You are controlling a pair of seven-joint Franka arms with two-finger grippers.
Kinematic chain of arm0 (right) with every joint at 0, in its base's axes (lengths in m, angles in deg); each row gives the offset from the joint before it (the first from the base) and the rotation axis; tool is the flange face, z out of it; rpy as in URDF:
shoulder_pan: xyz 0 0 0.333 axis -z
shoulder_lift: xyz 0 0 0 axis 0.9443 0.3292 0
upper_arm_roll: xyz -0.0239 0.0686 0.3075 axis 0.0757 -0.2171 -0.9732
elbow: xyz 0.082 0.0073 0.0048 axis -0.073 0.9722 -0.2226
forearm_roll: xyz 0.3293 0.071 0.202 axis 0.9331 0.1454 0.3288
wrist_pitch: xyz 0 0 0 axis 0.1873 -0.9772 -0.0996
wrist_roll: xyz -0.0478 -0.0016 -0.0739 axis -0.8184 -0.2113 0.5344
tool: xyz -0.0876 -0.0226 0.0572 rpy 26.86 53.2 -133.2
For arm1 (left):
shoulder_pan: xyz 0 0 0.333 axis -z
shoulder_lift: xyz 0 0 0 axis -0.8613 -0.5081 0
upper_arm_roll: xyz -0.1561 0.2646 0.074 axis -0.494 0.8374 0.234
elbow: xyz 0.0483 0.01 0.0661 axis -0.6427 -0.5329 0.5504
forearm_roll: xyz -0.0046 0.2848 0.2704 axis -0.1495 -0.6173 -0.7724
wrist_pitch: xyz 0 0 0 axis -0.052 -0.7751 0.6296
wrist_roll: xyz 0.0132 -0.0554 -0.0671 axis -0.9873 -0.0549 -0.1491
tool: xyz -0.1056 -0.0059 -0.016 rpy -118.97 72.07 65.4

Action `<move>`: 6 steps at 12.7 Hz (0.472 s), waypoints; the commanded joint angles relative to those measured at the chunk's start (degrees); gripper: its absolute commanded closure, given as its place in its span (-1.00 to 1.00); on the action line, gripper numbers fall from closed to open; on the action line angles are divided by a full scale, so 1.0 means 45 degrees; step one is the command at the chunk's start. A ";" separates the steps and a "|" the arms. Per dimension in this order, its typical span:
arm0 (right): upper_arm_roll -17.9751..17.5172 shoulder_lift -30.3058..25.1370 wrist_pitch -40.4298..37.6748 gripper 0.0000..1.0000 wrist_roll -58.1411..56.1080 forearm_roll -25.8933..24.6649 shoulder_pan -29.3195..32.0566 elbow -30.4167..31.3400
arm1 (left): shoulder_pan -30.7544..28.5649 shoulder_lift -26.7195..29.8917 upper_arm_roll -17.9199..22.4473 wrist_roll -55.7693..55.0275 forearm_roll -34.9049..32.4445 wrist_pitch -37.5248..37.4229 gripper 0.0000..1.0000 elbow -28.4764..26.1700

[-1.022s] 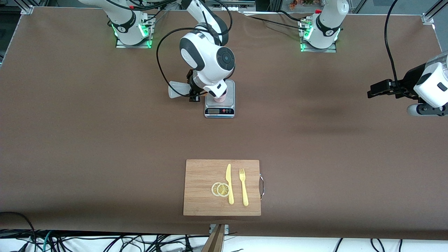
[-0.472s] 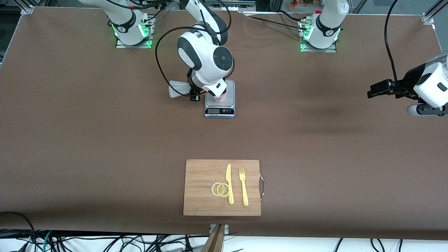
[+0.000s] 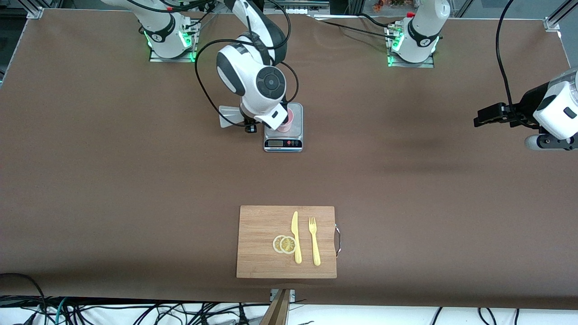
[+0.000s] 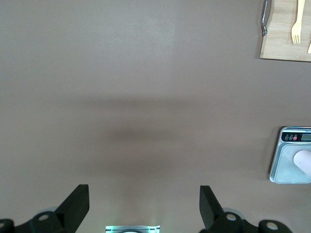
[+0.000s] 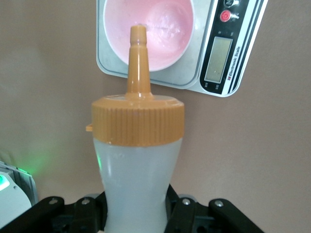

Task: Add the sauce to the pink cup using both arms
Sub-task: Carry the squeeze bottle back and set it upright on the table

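Note:
The sauce shows only as a whitish squeeze bottle (image 5: 138,160) with an orange nozzle cap (image 5: 138,121). My right gripper (image 5: 137,208) is shut on the bottle's body. The bottle is tipped over, and its nozzle tip points into the pink cup (image 5: 167,29). The cup (image 3: 286,123) stands on a small kitchen scale (image 3: 283,135). In the front view the bottle's base (image 3: 228,117) sticks out beside the right gripper (image 3: 247,123), toward the right arm's end of the table. My left gripper (image 3: 479,118) waits open and empty over bare table at the left arm's end; its fingers (image 4: 77,204) stand wide apart.
A wooden cutting board (image 3: 257,225) lies nearer the front camera than the scale. It carries a yellow knife (image 3: 296,237), a yellow fork (image 3: 314,241) and two lemon slices (image 3: 284,244). The brown table (image 3: 135,180) spreads around both.
The right arm's wrist and forearm have swung a little toward its own end of the table, with the bottle kept by the cup. The left arm has not moved.

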 commanded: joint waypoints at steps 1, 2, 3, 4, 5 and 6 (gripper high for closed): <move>0.0041 -0.0826 0.0363 0.48 -0.0630 0.0716 0.0194 0.0660 | -0.0034 -0.0012 0.0018 0.0314 -0.0059 -0.0002 -1.00 0.0070; 0.0042 -0.1021 0.0558 0.48 -0.0864 0.0971 0.0311 0.0835 | -0.0034 -0.0012 0.0018 0.0314 -0.0059 -0.0002 -1.00 0.0069; 0.0042 -0.1235 0.0831 0.48 -0.1060 0.1128 0.0389 0.1127 | -0.0034 -0.0012 0.0018 0.0314 -0.0059 -0.0002 -1.00 0.0069; 0.0042 -0.1469 0.1239 0.48 -0.1236 0.1284 0.0584 0.1575 | -0.0034 -0.0012 0.0018 0.0314 -0.0059 -0.0002 -1.00 0.0069; 0.0061 -0.1704 0.1572 0.48 -0.1489 0.1615 0.0644 0.1966 | -0.0054 -0.0012 0.0018 0.0314 -0.0059 -0.0002 -1.00 0.0069; 0.0080 -0.1861 0.1846 0.48 -0.1743 0.1695 0.0663 0.2202 | -0.0034 -0.0012 0.0018 0.0314 -0.0059 -0.0002 -1.00 0.0069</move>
